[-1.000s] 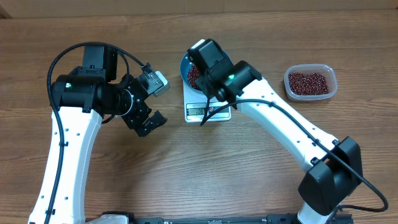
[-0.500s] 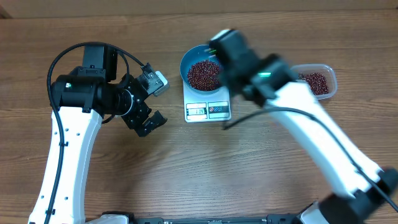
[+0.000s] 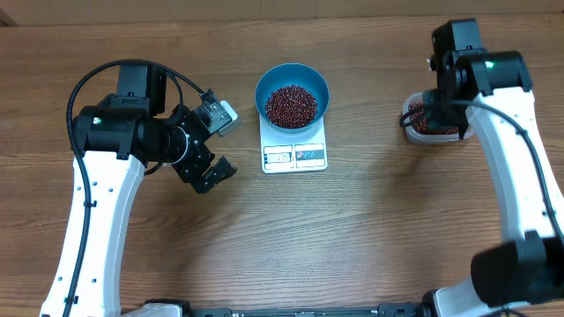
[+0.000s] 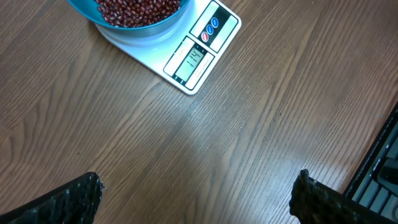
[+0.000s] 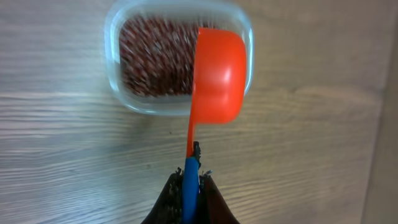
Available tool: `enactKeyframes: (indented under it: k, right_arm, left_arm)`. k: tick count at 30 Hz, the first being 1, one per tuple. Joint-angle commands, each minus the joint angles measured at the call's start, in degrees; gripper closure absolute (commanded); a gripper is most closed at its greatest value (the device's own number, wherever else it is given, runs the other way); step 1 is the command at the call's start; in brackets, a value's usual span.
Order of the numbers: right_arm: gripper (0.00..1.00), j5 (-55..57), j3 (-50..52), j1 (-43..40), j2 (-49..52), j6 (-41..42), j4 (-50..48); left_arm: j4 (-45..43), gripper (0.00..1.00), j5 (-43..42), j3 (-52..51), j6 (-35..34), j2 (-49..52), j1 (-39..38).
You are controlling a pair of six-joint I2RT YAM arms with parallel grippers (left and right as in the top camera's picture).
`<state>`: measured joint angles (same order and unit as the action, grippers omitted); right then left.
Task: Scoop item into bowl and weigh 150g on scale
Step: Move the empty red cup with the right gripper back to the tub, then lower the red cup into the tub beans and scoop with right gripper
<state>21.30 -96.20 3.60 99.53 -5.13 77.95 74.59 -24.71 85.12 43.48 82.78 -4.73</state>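
The blue bowl [image 3: 292,84] stands on the white scale [image 3: 294,155] and holds a heap of red-brown beans [image 3: 291,105]. The left wrist view shows the bowl [image 4: 84,7], its beans [image 4: 140,7] and the scale [image 4: 198,57] at its top. My left gripper [image 3: 219,145] [image 4: 196,191] hovers open and empty over bare wood, left of the scale. Far right, my right gripper [image 3: 438,107] [image 5: 191,177] is shut on the blue handle of a red scoop [image 5: 217,74]. The scoop's cup hangs over the right part of a clear tub [image 5: 115,37] of beans [image 5: 152,62]. No beans show on the scoop.
The clear tub [image 3: 412,121] sits at the right side of the table, partly hidden under my right arm. Wood table top lies between the scale and the tub. The table's far edge runs along the top of the overhead view.
My right arm has swung from above the bowl rightward to the tub, carrying the scoop. The bowl with its beans now shows fully. The left arm has not moved.
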Motion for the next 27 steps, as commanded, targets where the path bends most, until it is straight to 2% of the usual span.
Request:
enactKeyframes:
  k: [1,8,13,24,27]
  right_arm:
    - [0.96,0.61,2.54,-1.40,3.98,2.45,-2.19]
    - [0.96,4.96,3.26,-1.46,11.08,4.13,-8.74]
    - [0.96,14.73,3.26,-1.42,14.56,8.20,-9.38]
    - [0.96,14.16,3.26,-0.72,14.91,8.07,-10.60]
    - [0.96,8.76,3.26,-0.81,15.28,3.96,-11.61]
  left_arm:
    - [-0.04,0.00,-0.20,1.16,-0.42,-0.72,0.22]
    - [-0.04,0.00,-0.20,1.14,-0.42,-0.70,0.22]
    - [-0.04,0.00,-0.20,1.14,-0.42,-0.72,0.22]
    - [-0.04,0.00,-0.20,1.14,-0.42,-0.72,0.22]
    - [-0.04,0.00,-0.20,1.14,-0.42,-0.70,0.22]
